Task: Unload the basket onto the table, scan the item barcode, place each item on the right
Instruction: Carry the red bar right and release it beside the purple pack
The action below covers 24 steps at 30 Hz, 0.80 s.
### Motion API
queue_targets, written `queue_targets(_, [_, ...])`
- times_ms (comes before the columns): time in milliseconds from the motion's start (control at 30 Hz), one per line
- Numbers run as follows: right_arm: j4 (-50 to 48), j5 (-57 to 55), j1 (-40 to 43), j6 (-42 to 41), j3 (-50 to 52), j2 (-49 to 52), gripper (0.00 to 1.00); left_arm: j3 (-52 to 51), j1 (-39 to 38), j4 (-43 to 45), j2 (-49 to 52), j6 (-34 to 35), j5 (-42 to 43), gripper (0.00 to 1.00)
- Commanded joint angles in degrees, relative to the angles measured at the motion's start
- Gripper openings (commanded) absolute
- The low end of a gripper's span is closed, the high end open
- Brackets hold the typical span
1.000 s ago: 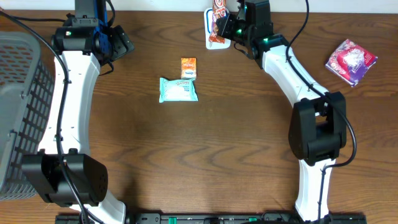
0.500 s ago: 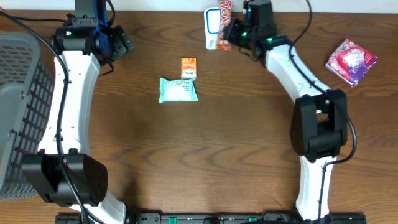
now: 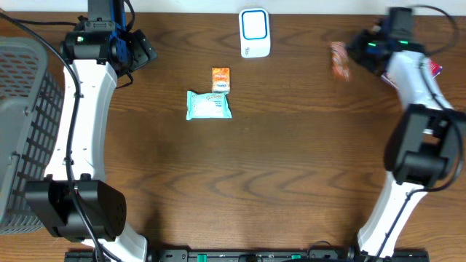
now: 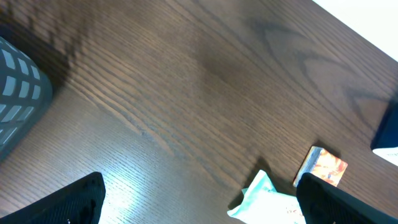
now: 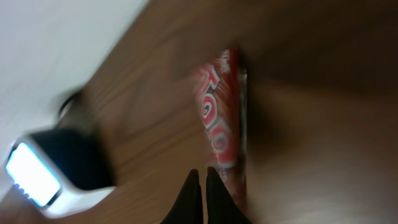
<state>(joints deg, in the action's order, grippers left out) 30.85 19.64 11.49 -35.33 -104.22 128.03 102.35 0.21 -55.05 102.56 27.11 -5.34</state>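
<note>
Overhead view: right gripper (image 3: 353, 57), jaws pressed fully together, holds the red snack bar (image 3: 339, 60) at its tips; wrist view is blurred, but the pinch appears to be on the wrapper's edge. Bar sits well to the right of the scanner (image 3: 255, 33), not over it. Left gripper (image 3: 142, 49): spread wide, nothing in it.

We call this a lab bench set up as a mock shop checkout: robot arms (image 3: 80, 124) mounted on the near edge of a wood table (image 3: 291, 182), white scanner (image 3: 254, 33) at the far edge, grey basket (image 3: 22, 109) on the left, snack packs (image 3: 210, 105) loose mid-table.
</note>
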Motion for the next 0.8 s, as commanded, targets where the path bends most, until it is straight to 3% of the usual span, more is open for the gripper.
queue_targets(0, [2.80, -0.90, 4.79, 4.92, -0.79, -2.25, 0.01, -0.11, 0.04, 0.02, 0.20, -0.28, -0.94, 0.98])
queue_targets(233, [11.15, -8.39, 10.95, 8.46, -0.76, -2.25, 0.02, -0.11, 0.04, 0.02, 0.20, -0.28, -0.94, 0.98])
queue_targets(467, [9.97, 6.38, 8.83, 19.32, -0.76, -2.25, 0.13, -0.11, 0.04, 0.02, 0.20, -0.28, -0.94, 0.98])
queue_targets(633, [8.57, 10.21, 3.89, 25.97, -0.76, -2.25, 0.37, -0.11, 0.04, 0.02, 0.20, -0.31, -0.94, 0.98])
queue_targets(767, [9.46, 1.51, -1.31, 26.43, -0.74, -2.23, 0.44, -0.11, 0.04, 0.02, 0.20, -0.31, -0.94, 0.98])
